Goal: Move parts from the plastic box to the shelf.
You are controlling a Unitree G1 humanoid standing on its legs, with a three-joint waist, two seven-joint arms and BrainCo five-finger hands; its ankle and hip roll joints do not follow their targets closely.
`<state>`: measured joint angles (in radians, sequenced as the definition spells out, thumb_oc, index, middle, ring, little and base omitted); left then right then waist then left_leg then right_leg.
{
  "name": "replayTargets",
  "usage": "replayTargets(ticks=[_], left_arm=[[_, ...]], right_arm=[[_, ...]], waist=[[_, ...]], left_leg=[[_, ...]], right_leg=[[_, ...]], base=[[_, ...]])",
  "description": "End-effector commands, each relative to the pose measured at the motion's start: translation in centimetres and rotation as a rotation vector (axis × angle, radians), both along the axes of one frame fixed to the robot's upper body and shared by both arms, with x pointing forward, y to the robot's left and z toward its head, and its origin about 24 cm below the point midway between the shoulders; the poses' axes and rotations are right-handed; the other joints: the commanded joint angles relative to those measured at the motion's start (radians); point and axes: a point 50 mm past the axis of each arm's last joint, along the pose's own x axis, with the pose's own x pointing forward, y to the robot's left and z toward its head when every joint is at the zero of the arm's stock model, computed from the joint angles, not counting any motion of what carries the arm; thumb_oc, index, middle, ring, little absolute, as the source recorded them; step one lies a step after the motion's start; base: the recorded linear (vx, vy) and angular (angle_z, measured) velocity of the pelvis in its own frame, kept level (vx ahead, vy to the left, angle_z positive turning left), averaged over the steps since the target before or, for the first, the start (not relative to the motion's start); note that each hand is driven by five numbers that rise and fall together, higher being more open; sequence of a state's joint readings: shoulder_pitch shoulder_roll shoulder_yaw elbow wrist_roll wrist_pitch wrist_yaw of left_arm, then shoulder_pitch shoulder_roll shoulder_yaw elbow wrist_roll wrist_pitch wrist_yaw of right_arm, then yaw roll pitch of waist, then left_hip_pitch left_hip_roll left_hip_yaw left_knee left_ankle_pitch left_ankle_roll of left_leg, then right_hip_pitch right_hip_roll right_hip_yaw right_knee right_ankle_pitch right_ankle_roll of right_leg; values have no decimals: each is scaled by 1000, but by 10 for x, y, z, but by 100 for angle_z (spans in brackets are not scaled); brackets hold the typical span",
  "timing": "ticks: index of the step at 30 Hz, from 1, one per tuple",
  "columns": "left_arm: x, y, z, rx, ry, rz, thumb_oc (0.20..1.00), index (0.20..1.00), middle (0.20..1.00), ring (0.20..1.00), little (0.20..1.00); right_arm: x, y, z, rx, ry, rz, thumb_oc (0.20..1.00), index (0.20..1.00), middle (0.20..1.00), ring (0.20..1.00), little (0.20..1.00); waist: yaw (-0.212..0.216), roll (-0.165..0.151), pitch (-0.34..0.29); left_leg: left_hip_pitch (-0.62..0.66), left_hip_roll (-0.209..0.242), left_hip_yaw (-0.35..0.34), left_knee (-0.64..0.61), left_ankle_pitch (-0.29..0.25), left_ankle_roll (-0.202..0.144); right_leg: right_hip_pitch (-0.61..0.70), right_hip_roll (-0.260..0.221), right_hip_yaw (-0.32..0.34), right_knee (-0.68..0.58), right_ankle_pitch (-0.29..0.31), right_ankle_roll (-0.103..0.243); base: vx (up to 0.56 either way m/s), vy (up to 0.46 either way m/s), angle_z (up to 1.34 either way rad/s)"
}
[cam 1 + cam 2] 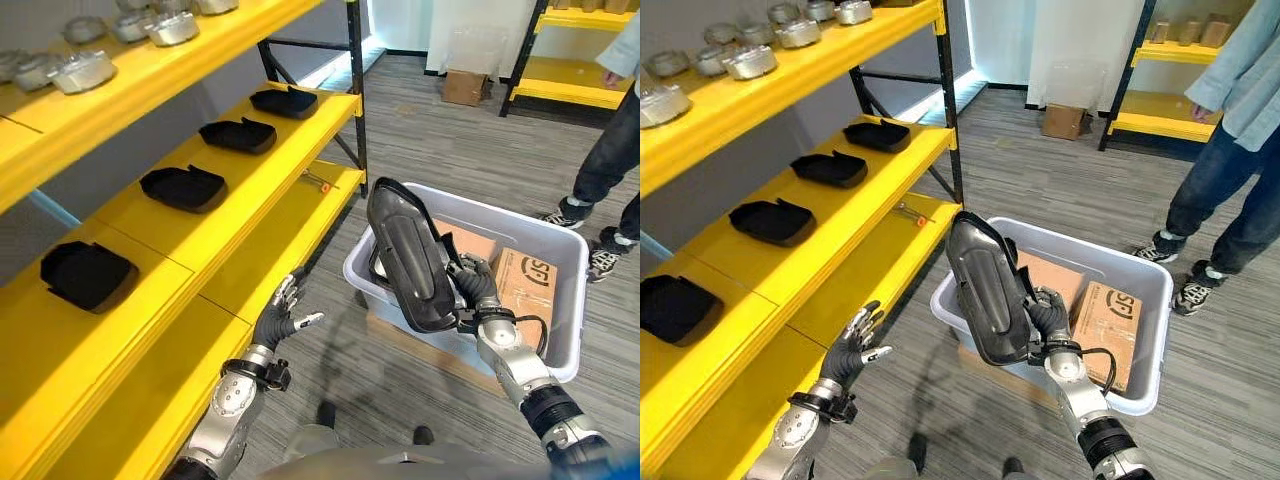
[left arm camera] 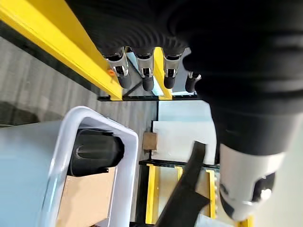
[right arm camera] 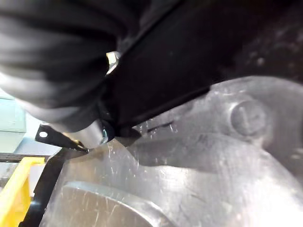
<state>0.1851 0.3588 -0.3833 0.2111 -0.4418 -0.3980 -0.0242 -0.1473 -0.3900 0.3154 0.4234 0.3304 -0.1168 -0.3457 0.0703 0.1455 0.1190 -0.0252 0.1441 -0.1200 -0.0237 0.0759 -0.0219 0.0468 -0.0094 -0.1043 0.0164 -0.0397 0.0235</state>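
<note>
Yellow shelf at 10 o'clock carries black trays. Right hand, fingers clamped on grey part, lifted over box at 3 o'clock. Left wrist view: left hand, fingers straight, apart.

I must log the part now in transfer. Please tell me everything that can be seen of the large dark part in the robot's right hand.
The dark part is a long, rounded shell with a glossy dark grey face and a black rim, looking like moulded plastic or coated metal. It stands nearly upright, tilted a little, lifted above the near-left corner of the plastic box. The right hand grips it from the side at its lower half, fingers curled on its edge. Nothing else touches it. The yellow shelf lies to its left.
</note>
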Motion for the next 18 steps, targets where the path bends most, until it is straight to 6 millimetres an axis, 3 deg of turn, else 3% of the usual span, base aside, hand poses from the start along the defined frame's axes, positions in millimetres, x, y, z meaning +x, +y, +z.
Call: replayTargets(ticks=[1,2,3,5,6,10,13,14,18], left_arm=[[22,3,33,60,-188,-121,1000,1000,1000,1000,1000],[29,-7,37,44,-205,-172,1000,1000,1000,1000,1000],[34,-14,39,34,-206,-166,1000,1000,1000,1000,1000],[38,-18,40,32,-208,-156,1000,1000,1000,1000,1000],[40,-21,42,20,-210,-157,1000,1000,1000,1000,1000],[41,-23,42,12,-206,-143,1000,1000,1000,1000,1000],[43,-24,41,8,-205,-103,1000,1000,1000,1000,1000],[43,-24,42,12,-209,-80,1000,1000,1000,1000,1000],[41,-21,42,50,-209,-59,1000,1000,1000,1000,1000]], right_arm=[[10,27,44,120,-258,36,200,200,200,200,200],[5,26,41,123,-248,23,200,200,200,200,200],[8,27,41,122,-237,49,200,200,200,200,200],[12,29,42,116,-232,72,200,200,200,200,200],[14,31,43,104,-228,95,200,200,200,200,200],[15,35,43,90,-219,136,200,200,200,200,200],[19,38,44,78,-208,201,200,200,200,200,200],[17,40,42,70,-195,223,200,200,200,200,200],[8,39,32,84,-148,235,200,200,200,200,200]], waist=[[-52,-98,30],[-91,-92,30],[-103,-92,32],[-107,-94,35],[-117,-92,37],[-129,-88,35],[-135,-56,33],[-140,-29,36],[-142,2,37]], left_leg=[[27,-187,203,-31,11,35],[24,-140,322,-6,13,9],[25,-94,351,21,15,-12],[24,-62,360,45,16,-23],[27,13,386,87,52,-43],[26,112,367,132,147,-74],[51,111,325,98,156,-86],[58,99,334,84,140,-86],[71,66,360,57,102,-72]], right_leg=[[40,-2,-57,-31,56,-8],[44,-32,-114,-36,57,0],[43,-54,-134,-26,52,-3],[40,-70,-142,-14,48,-9],[31,-95,-160,11,36,-20],[16,-133,-172,37,27,-30],[-11,-162,-160,61,22,-17],[-17,-180,-164,82,13,-8],[4,-206,-172,94,11,11]], base=[[-236,108,216],[-254,207,249],[-172,199,233],[-91,205,54],[-103,261,26],[-75,296,27],[-60,482,8],[-33,488,23],[-6,428,38]])
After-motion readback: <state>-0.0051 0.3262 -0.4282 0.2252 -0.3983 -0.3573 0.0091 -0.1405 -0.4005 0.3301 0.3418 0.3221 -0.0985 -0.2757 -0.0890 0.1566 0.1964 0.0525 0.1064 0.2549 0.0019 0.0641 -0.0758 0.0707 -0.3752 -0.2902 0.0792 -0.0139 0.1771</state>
